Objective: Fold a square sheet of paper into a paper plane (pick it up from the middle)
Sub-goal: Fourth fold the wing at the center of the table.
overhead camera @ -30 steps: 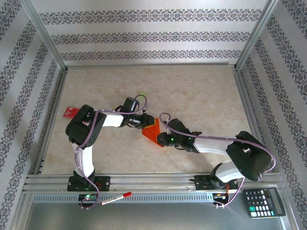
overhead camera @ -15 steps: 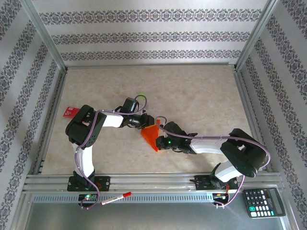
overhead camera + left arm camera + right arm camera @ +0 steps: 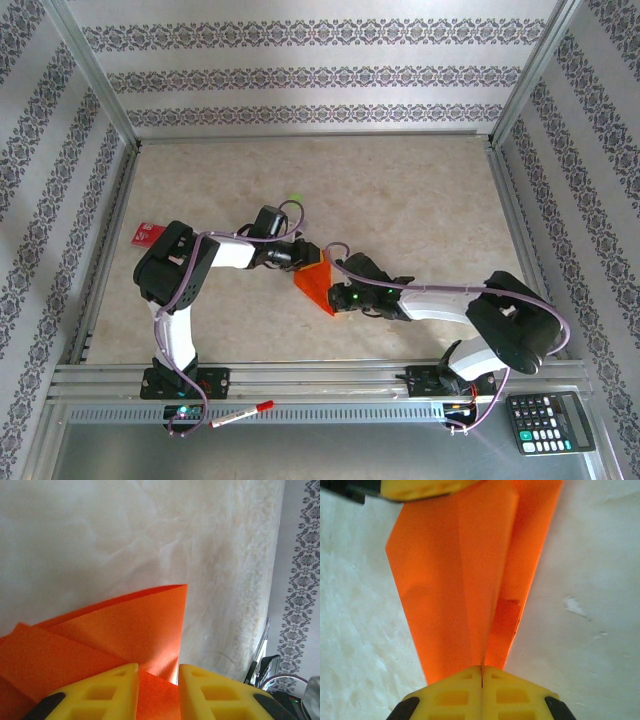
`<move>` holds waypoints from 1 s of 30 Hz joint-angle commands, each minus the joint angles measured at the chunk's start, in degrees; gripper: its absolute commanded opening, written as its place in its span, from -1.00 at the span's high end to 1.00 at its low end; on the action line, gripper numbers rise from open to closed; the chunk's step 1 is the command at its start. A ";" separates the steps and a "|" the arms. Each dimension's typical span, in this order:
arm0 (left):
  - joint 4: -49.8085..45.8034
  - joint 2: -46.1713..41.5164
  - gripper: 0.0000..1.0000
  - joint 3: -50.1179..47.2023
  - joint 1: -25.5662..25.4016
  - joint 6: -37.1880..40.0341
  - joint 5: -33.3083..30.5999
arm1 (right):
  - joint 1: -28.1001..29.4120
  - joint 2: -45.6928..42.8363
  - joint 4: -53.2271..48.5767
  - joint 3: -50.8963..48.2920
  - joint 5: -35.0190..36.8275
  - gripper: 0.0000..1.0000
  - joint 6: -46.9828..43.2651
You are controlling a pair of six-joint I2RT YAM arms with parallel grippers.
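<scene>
Wide bare marbled tabletop (image 3: 400, 190) beyond the paper (image 3: 315, 281) and to both sides of it; front rail (image 3: 320, 378) well off on its near side. From left of the paper, left arm (image 3: 235, 252) bent at the elbow, left jaws a little parted over its far edge, orange in the gap. From right of it, right arm (image 3: 435, 300) stretched low, right jaws clenched on its narrow near tip. Thin, bright orange, creased into a taper of layered flaps.
</scene>
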 commanded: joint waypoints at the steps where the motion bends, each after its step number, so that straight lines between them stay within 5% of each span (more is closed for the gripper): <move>1: 3.01 -2.33 0.44 -1.67 0.37 -3.71 0.00 | -1.53 -2.72 -8.14 1.56 2.10 0.94 -5.32; 17: 6.72 -8.94 0.36 -6.41 -2.95 -10.40 -0.71 | -0.66 -2.99 -13.70 4.32 5.36 0.98 -13.63; 30: 10.35 -3.52 0.37 -6.48 -3.82 -11.36 -1.65 | 2.63 -1.77 -13.29 4.35 8.51 0.91 -13.16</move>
